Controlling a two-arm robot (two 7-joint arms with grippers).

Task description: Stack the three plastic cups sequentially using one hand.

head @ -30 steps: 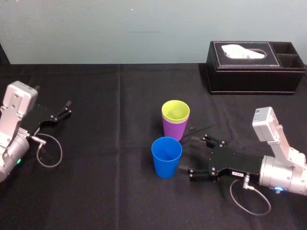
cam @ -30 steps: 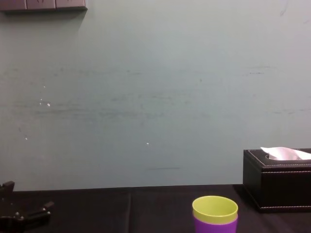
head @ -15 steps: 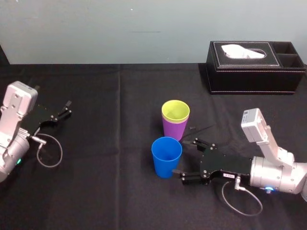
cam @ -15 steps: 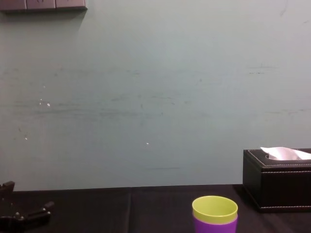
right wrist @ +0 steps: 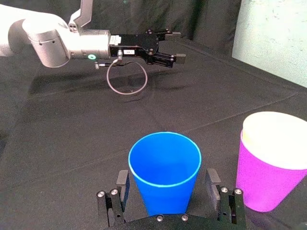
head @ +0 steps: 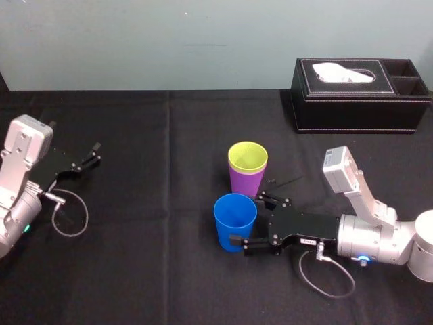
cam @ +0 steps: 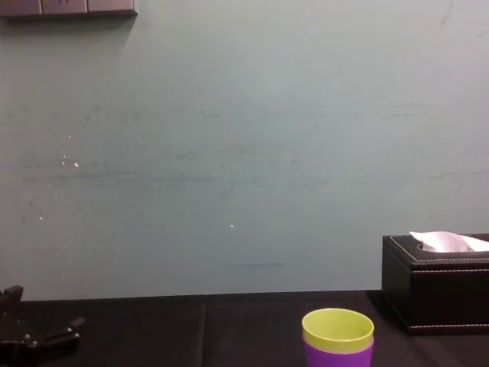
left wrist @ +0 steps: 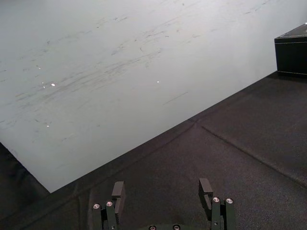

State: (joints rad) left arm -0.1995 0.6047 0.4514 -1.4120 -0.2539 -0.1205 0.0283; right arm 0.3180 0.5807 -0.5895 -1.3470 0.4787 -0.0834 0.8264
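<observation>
Low at centre, right tool (head: 246,218) level, jaws spread either side of blue cup (head: 233,215); left tool (head: 93,154) parked, jaws apart.

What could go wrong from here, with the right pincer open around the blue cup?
1. The right pincer has its jaws apart on either side of the blue cup; closing off-centre could push or tip it.
2. The cup tapers downward, so it might slip during the lift.
3. The purple cup, holding the yellow-green cup, stands close by; the jaw nearer it may bump that pair.
The left pincer is parked far left.
</observation>
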